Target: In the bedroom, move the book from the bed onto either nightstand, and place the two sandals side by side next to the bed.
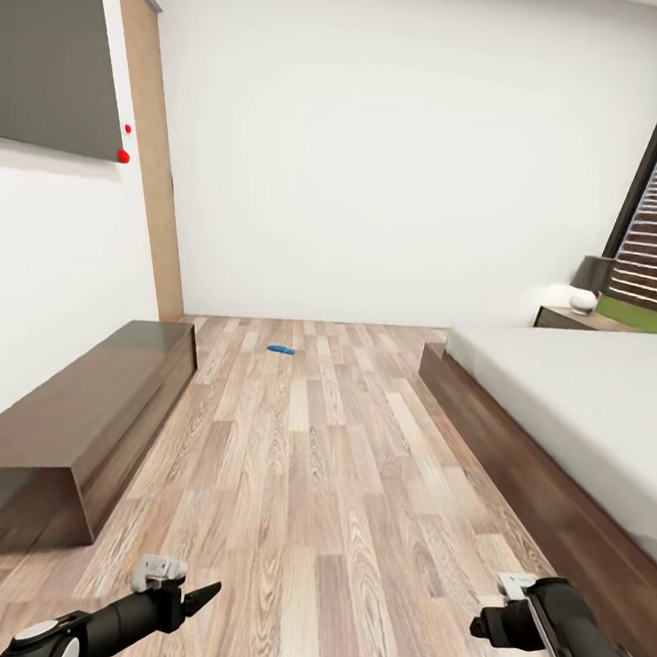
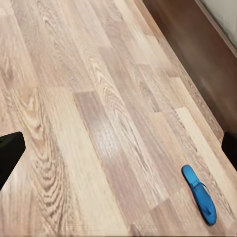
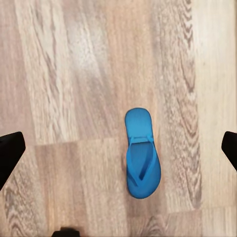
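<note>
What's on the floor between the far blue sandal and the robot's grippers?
Nothing: in the head view, only bare brown wood-plank floor runs from the small bright blue sandal to both grippers.

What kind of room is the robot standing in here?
Most likely a bedroom: a low bed with a pale mattress, a nightstand carrying a lamp beside it, and a blue sandal on the wood-plank floor.

White walls (image 1: 388, 123), wood-plank floor (image 1: 333, 490), low brown bench (image 1: 78, 425), dark wall panel (image 1: 49, 50).
</note>
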